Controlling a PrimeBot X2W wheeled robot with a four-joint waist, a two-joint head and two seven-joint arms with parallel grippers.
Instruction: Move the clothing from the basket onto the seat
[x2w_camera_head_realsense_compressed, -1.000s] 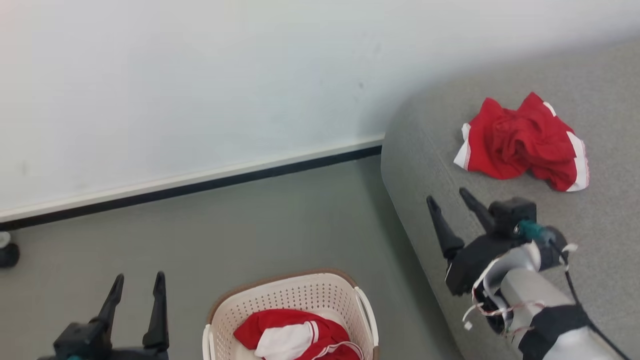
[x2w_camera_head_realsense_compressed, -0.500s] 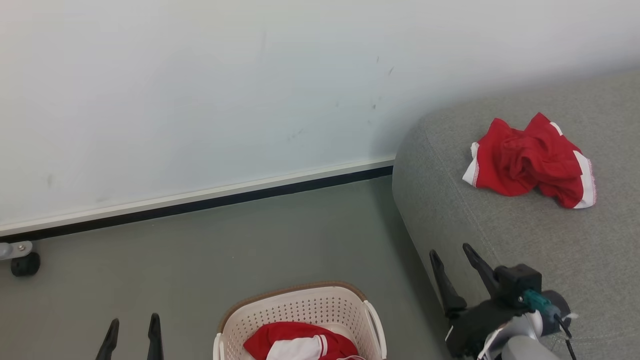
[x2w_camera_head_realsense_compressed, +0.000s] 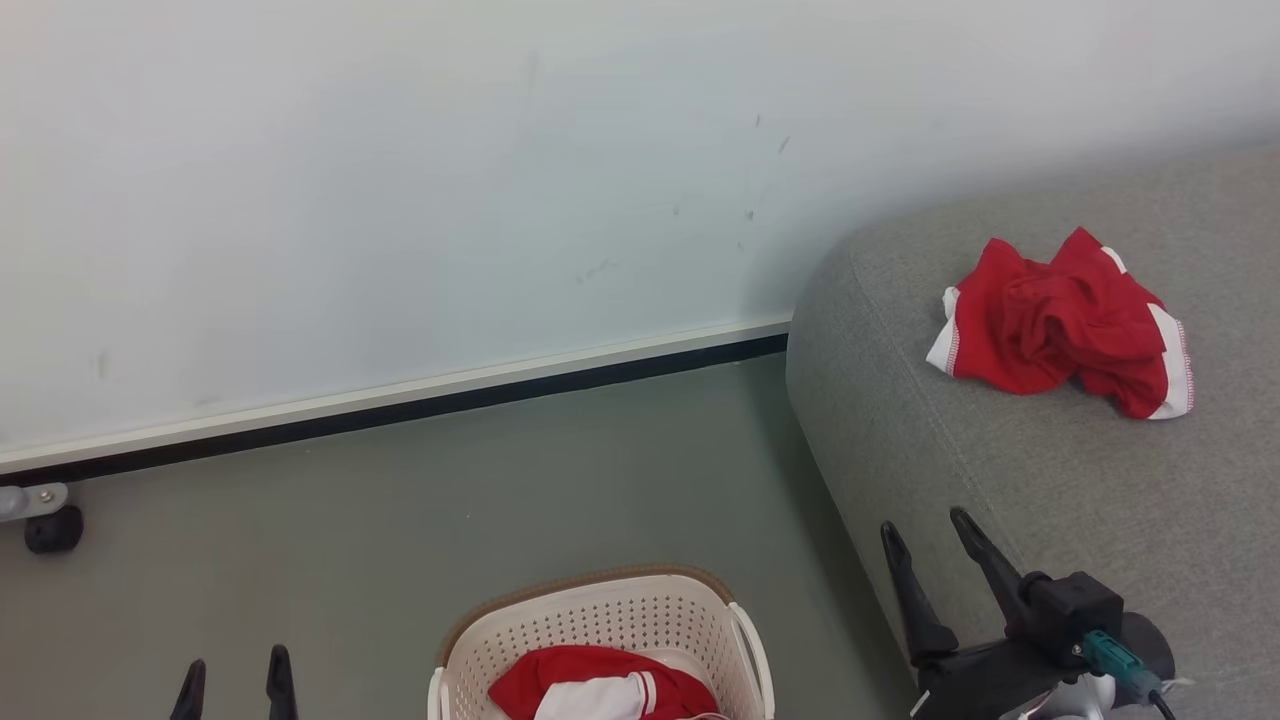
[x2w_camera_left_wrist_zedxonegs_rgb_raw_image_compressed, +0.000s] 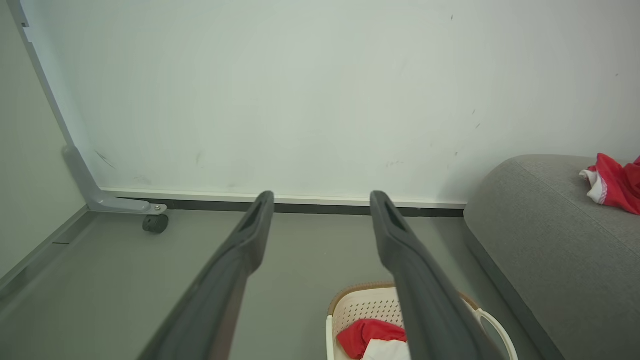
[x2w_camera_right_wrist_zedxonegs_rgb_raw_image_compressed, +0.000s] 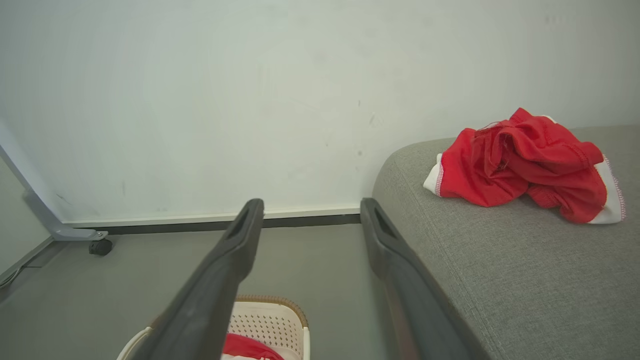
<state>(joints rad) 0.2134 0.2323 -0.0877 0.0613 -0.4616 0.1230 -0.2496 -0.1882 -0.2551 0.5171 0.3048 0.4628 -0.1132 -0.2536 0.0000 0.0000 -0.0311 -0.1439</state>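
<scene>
A crumpled red garment with white trim (x2w_camera_head_realsense_compressed: 1065, 325) (x2w_camera_right_wrist_zedxonegs_rgb_raw_image_compressed: 525, 165) (x2w_camera_left_wrist_zedxonegs_rgb_raw_image_compressed: 617, 182) lies on the grey sofa seat (x2w_camera_head_realsense_compressed: 1050, 480) (x2w_camera_right_wrist_zedxonegs_rgb_raw_image_compressed: 525, 280) (x2w_camera_left_wrist_zedxonegs_rgb_raw_image_compressed: 550, 240) at the right. The cream perforated basket (x2w_camera_head_realsense_compressed: 600, 620) (x2w_camera_left_wrist_zedxonegs_rgb_raw_image_compressed: 360, 310) (x2w_camera_right_wrist_zedxonegs_rgb_raw_image_compressed: 270, 320) stands on the floor at the bottom centre, holding another red and white garment (x2w_camera_head_realsense_compressed: 590, 690) (x2w_camera_left_wrist_zedxonegs_rgb_raw_image_compressed: 370, 337) (x2w_camera_right_wrist_zedxonegs_rgb_raw_image_compressed: 247, 347). My right gripper (x2w_camera_head_realsense_compressed: 925, 535) (x2w_camera_right_wrist_zedxonegs_rgb_raw_image_compressed: 310, 207) is open and empty over the sofa's front corner. At the lower left my left gripper (x2w_camera_head_realsense_compressed: 235, 675) (x2w_camera_left_wrist_zedxonegs_rgb_raw_image_compressed: 322, 200) is open and empty above the floor.
A pale wall with a white and black skirting (x2w_camera_head_realsense_compressed: 400, 400) runs behind the grey floor (x2w_camera_head_realsense_compressed: 450, 500). A metal leg with a black caster (x2w_camera_head_realsense_compressed: 50, 525) (x2w_camera_left_wrist_zedxonegs_rgb_raw_image_compressed: 155, 222) (x2w_camera_right_wrist_zedxonegs_rgb_raw_image_compressed: 100, 246) stands at the far left.
The head camera tilted upward, so the scene shifted down. My right gripper drew back from the garment toward the sofa's front corner. My left gripper drew back toward the bottom edge.
</scene>
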